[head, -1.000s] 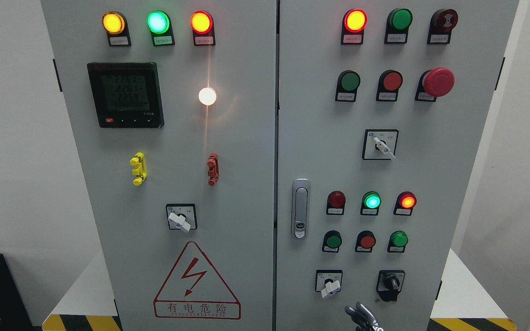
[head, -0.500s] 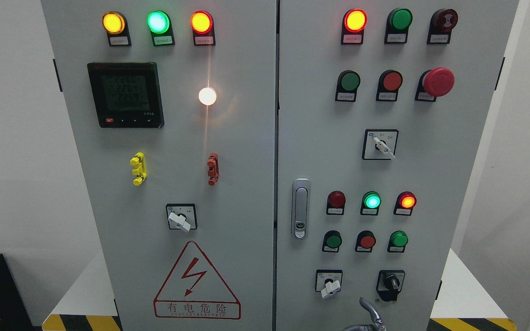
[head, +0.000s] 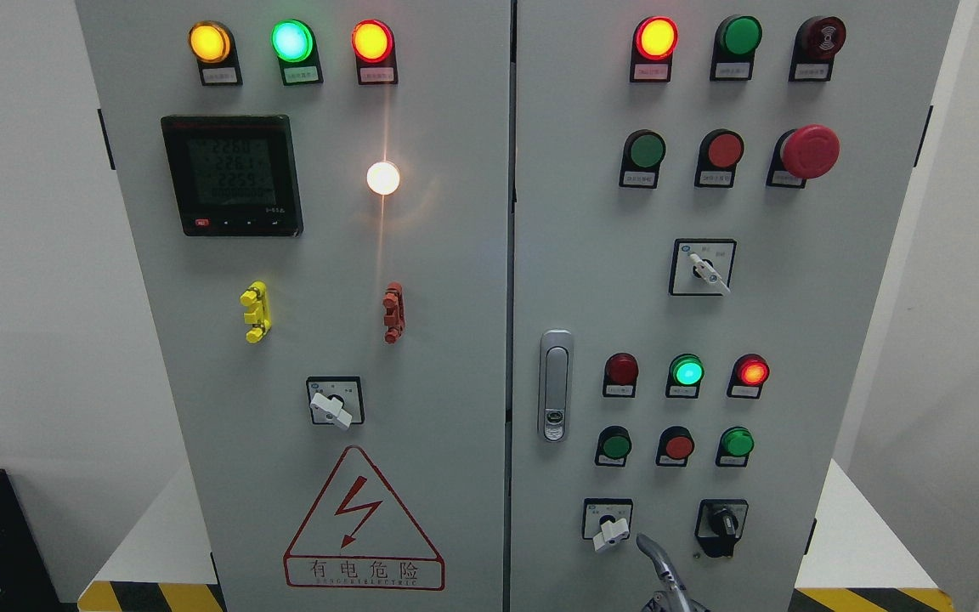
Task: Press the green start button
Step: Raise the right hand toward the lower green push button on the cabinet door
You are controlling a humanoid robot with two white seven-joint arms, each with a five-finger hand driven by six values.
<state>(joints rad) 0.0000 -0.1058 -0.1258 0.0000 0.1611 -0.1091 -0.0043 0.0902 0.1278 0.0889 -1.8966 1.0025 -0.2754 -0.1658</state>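
Observation:
The grey control cabinet's right door point(head: 795, 323) carries several green push buttons: one in the upper row point(head: 647, 150) and two in the lower row, at the left point(head: 616, 445) and at the right point(head: 737, 442). My right hand point(head: 658, 563) comes up from the bottom edge. Only a slim grey part of it shows, just right of the white selector switch point(head: 610, 531). It is well below the lower left green button and touches no button. My left hand is out of view.
A red mushroom stop button point(head: 810, 151) sits at the upper right. Red push buttons point(head: 677, 445) stand between the green ones. A black rotary knob point(head: 721, 523) is right of the hand. The door handle point(head: 554, 384) is at the door's left edge. Lit lamps run above point(head: 687, 371).
The right hand has risen and shifted left along the bottom of the right door, from below the knob's left side toward the white selector switch.

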